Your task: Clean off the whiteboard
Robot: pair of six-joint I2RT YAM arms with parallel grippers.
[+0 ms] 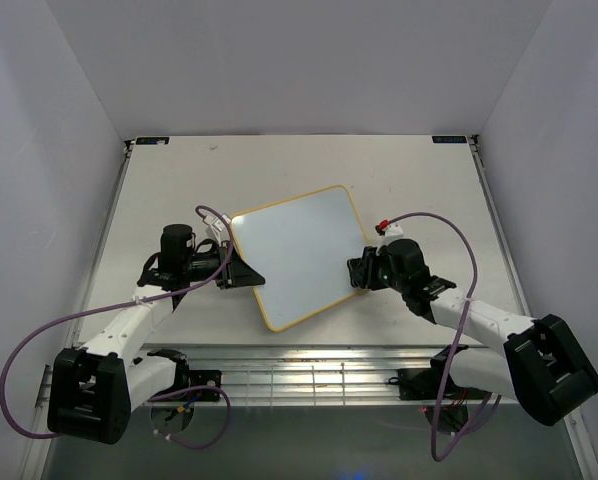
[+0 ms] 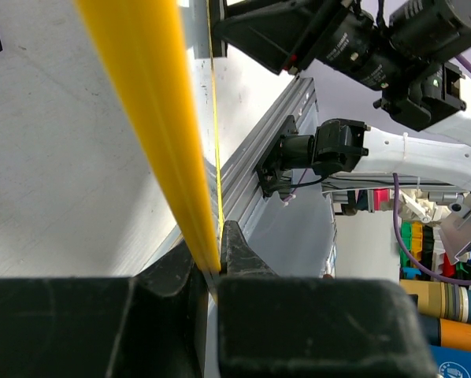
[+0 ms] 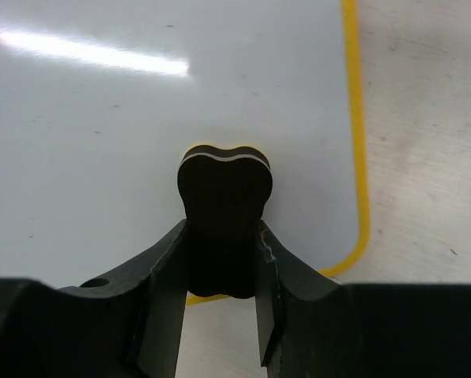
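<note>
1. Whiteboard (image 1: 304, 255) mid-table (image 1: 179, 180), skewed between both arms; surface looks blank in top and right wrist views.
2. Left gripper (image 1: 234, 268) clamped on yellow frame at board's left edge, pinning it.
3. Right gripper (image 3: 224, 260) squeezed shut on small black eraser (image 3: 224, 205); eraser over board's near-right corner, just inside frame. Contact with surface: can't tell.
4. Rest of board lies left of and beyond eraser. Right arm placed to wipe; any further stroke probably sweeps leftward, toward the clamped edge.
</note>
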